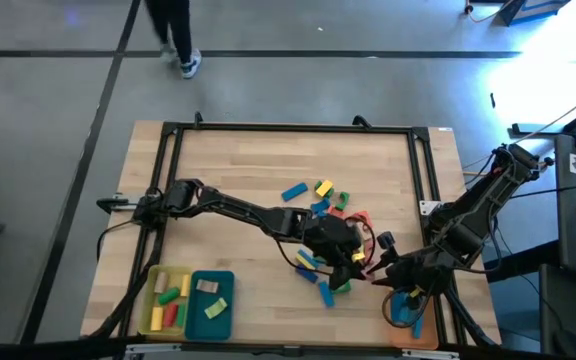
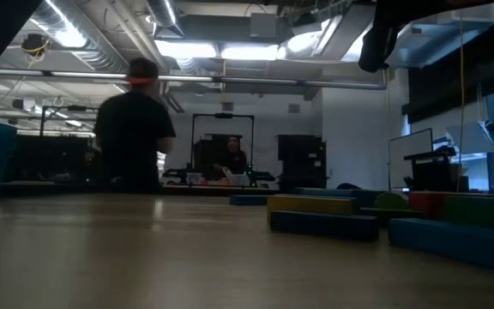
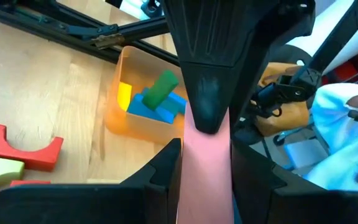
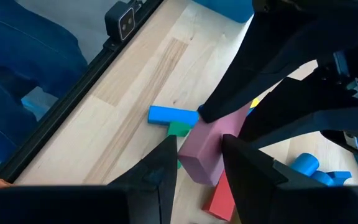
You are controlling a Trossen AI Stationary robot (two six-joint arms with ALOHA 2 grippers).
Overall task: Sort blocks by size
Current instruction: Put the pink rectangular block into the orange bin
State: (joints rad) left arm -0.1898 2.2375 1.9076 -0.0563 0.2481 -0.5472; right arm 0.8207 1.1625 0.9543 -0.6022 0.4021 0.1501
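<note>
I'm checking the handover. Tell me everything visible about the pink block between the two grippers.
The pink block is a plain, matte bar with flat faces and square edges. It is held off the table, tilted, one end between the left gripper fingers, the other between the right gripper fingers. It hangs above scattered blocks near the orange tray.

Loose blocks [image 1: 320,200] lie right of table centre. Two trays [image 1: 193,303] sit side by side at front left; third tray [image 1: 405,312], holding blocks, at front right corner.
</note>
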